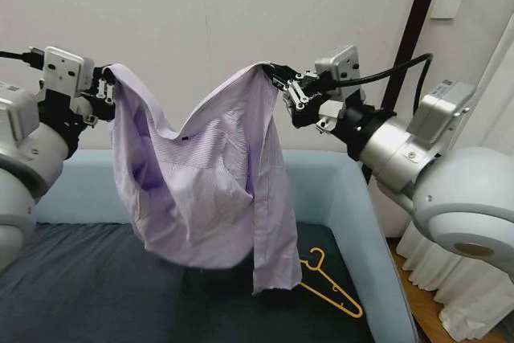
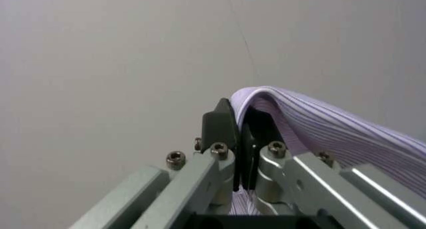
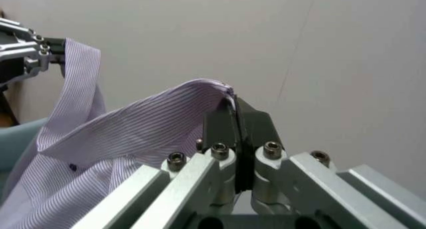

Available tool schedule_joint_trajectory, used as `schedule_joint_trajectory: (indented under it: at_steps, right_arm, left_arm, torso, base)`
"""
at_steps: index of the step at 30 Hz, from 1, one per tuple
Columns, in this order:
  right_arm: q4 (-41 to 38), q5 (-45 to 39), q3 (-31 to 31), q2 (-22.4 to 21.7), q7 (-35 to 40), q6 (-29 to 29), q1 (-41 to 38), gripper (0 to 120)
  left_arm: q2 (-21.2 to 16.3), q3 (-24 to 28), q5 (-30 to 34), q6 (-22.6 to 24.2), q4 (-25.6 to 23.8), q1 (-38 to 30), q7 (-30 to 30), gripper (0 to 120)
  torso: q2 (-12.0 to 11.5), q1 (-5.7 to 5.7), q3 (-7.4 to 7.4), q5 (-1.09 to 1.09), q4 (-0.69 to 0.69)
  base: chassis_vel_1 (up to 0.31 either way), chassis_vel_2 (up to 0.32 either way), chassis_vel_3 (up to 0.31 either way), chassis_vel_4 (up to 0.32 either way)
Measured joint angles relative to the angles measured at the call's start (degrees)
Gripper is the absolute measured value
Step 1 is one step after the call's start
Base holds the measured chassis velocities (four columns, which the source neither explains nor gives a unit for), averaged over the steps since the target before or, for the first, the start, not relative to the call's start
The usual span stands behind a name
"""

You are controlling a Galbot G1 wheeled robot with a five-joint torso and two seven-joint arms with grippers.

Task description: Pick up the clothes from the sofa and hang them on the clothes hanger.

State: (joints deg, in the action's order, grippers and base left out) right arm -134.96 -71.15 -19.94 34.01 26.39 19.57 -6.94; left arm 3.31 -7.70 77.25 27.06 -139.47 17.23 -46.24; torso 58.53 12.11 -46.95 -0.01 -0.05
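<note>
Left gripper (image 1: 106,86), right gripper (image 1: 277,78): each clamped on shirt (image 1: 209,174) | spread above sofa (image 1: 80,198) | hanger (image 1: 333,283) at sofa's right edge | advice: hold collar level, taut.

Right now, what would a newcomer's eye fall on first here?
The lilac shirt, spread wide and hanging over the sofa. The left gripper, shut on one upper edge, and the right gripper, shut on the other, hold it up between them. Below its hem a yellow hanger lies on the sofa's dark seat, on the robot's right.
</note>
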Motion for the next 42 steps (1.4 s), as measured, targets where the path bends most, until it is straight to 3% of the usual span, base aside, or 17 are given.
schedule_joint_trajectory:
  at_steps: [3,4,7,8,13,14,18,20,22,25,26,29,42]
  right_arm:
    - [1.0,0.0,1.1,1.2,1.4,0.7,5.8,0]
    - [1.0,0.0,1.1,1.2,1.4,0.7,5.8,0]
    - [4.2,2.6,0.9,3.5,2.6,0.7,11.9,0]
    - [4.2,2.6,0.9,3.5,2.6,0.7,11.9,0]
    - [12.9,8.3,-0.7,10.0,3.9,0.3,19.5,0]
    - [12.9,8.3,-0.7,10.0,3.9,0.3,19.5,0]
    - [19.8,16.6,-0.8,15.5,2.2,-1.5,29.6,0]
    - [21.0,18.4,-0.8,16.4,1.6,-2.1,31.3,0]
    - [25.0,24.0,-1.7,19.1,-0.2,-4.6,35.4,0]
    - [33.5,31.8,-4.6,22.8,-3.6,-9.1,36.9,0]
    - [33.5,31.8,-4.6,22.8,-3.6,-9.1,36.9,0]
    - [43.3,35.3,-5.6,27.7,-5.3,-12.5,36.4,0]
    - [52.6,37.2,-7.2,31.7,-6.6,-13.9,38.6,0]
  left_arm:
    - [5.2,2.9,-1.0,0.7,2.9,1.8,-1.5,0]
    - [5.2,2.9,-1.0,0.7,2.9,1.8,-1.5,0]
    - [11.5,6.6,-4.0,1.0,8.3,4.1,-2.4,0]
    - [11.5,6.6,-4.0,1.0,8.3,4.1,-2.4,0]
    - [19.9,13.3,-11.9,1.0,18.3,5.8,-2.5,0]
    - [19.9,13.3,-11.9,1.0,18.3,5.8,-2.5,0]
    - [26.6,15.6,-19.7,0.1,25.7,11.6,-2.3,0]
    - [27.8,15.8,-20.7,-0.2,26.8,12.7,-2.3,0]
    - [32.7,16.2,-24.6,-1.5,30.2,15.9,-2.1,0]
    - [39.4,16.3,-30.1,-3.8,35.4,19.5,-0.8,0]
    - [39.4,16.3,-30.1,-3.8,35.4,19.5,-0.8,0]
    - [44.3,15.4,-36.2,-6.3,41.8,22.3,0.9,0]
    - [49.3,12.0,-40.4,-8.6,48.1,28.2,3.8,0]
  torso:
    - [0.0,0.02,-0.02,0.00,-0.03]
    - [0.0,0.02,-0.02,0.00,-0.03]
    - [0.0,0.03,-0.02,-0.01,-0.03]
    - [0.0,0.03,-0.02,-0.01,-0.03]
    - [0.0,0.03,-0.03,0.00,0.00]
    - [0.0,0.03,-0.03,0.00,0.00]
    - [0.0,0.04,-0.03,0.00,-0.01]
    - [0.0,0.04,-0.04,0.00,-0.01]
    - [0.0,0.03,-0.01,0.01,-0.01]
    - [0.0,0.02,-0.02,-0.03,-0.02]
    - [0.0,0.02,-0.02,-0.03,-0.02]
    - [0.0,0.03,-0.02,0.00,-0.01]
    - [0.0,0.02,-0.01,0.00,-0.02]
  base:
    - [0.000,0.000,0.000,0.000]
    - [0.000,0.000,0.000,0.000]
    - [0.000,0.000,0.000,0.000]
    - [0.000,0.000,0.000,0.000]
    - [0.000,0.000,0.000,0.000]
    - [0.000,0.000,0.000,0.000]
    - [0.000,0.000,0.000,0.000]
    - [0.000,0.000,0.000,0.000]
    - [0.000,0.000,0.000,0.000]
    - [0.000,0.000,0.000,0.000]
    - [0.000,0.000,0.000,0.000]
    - [0.000,0.000,0.000,0.000]
    - [0.000,0.000,0.000,0.000]
